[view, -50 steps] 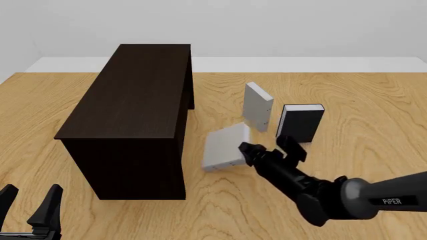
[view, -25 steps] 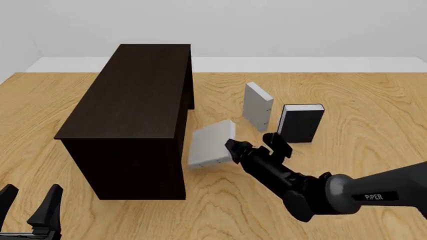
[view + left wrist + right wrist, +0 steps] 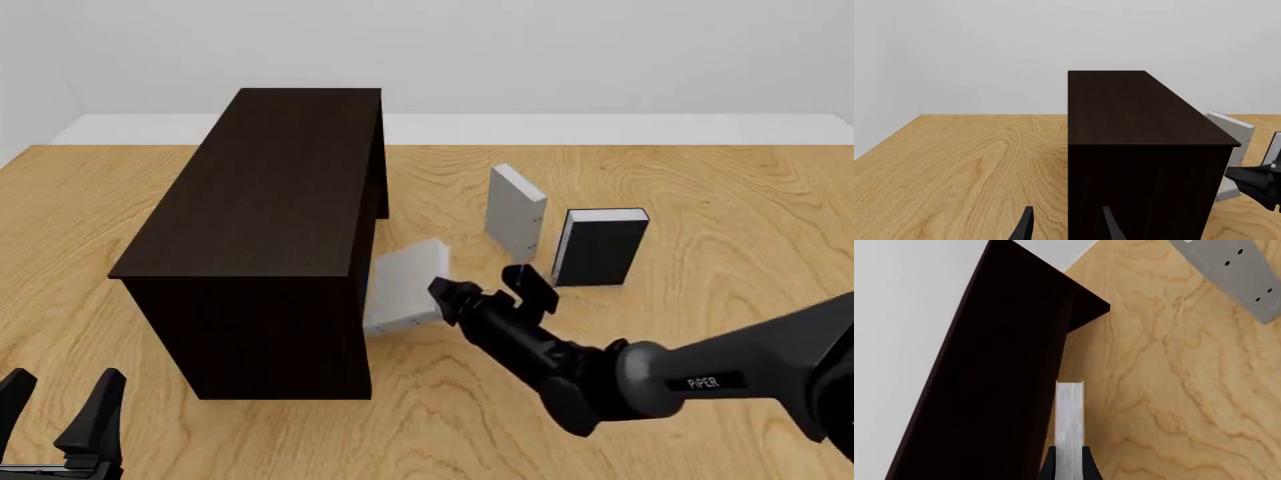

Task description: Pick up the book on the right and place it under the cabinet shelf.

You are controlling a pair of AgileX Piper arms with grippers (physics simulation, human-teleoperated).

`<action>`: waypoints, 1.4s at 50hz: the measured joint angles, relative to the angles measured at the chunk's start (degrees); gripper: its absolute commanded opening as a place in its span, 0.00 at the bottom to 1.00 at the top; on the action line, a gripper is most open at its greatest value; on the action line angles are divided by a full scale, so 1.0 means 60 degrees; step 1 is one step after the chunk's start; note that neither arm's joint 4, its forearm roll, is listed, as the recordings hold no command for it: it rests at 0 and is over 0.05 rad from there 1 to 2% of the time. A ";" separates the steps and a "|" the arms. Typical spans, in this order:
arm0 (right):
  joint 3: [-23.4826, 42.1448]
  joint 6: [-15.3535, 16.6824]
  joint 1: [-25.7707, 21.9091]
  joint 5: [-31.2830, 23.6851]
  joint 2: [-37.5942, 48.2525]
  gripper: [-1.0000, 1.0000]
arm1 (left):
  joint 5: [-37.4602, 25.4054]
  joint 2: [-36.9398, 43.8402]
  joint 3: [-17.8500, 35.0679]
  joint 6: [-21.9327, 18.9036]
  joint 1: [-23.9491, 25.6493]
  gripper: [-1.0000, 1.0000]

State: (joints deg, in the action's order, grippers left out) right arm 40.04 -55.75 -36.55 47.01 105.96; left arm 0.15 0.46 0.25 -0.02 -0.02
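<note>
The book [image 3: 404, 288] is light grey with tiny dots near its lower edge. My right gripper [image 3: 449, 301] is shut on its right end and holds it tilted, just above the table. The book's left edge reaches the right side of the dark brown cabinet shelf [image 3: 267, 230]. In the right wrist view the book's thin edge [image 3: 1069, 425] sits between the fingertips [image 3: 1049, 467], close beside the cabinet [image 3: 987, 390]. My left gripper [image 3: 60, 420] is open and empty at the near left corner, and the cabinet's end [image 3: 1141, 150] takes up the middle and right of its wrist view.
A second light grey book [image 3: 515, 212] stands upright right of the cabinet and also shows in the right wrist view [image 3: 1227, 270]. A black-covered book [image 3: 601, 247] stands further right. The wooden table [image 3: 747, 200] ends at a white wall behind.
My right gripper has carried the book to the left, from open table up against the cabinet's right side. The left arm and the other books have not moved.
</note>
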 measured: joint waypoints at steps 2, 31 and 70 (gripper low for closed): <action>0.0014 -0.0024 -0.0014 0.0037 0.0058 0.00 | 0.0000 0.0000 0.0000 0.0000 0.0000 1.00; 0.0331 -0.0415 -0.0248 0.0544 0.0855 0.00 | 0.0000 0.0000 0.0000 0.0000 0.0000 1.00; 0.1005 -0.0577 -0.0127 0.0684 0.1395 0.00 | 0.0000 0.0000 0.0000 -0.0001 0.0000 1.00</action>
State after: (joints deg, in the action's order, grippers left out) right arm 46.07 -59.22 -37.31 51.11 114.33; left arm 0.15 0.46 0.25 -0.03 -0.02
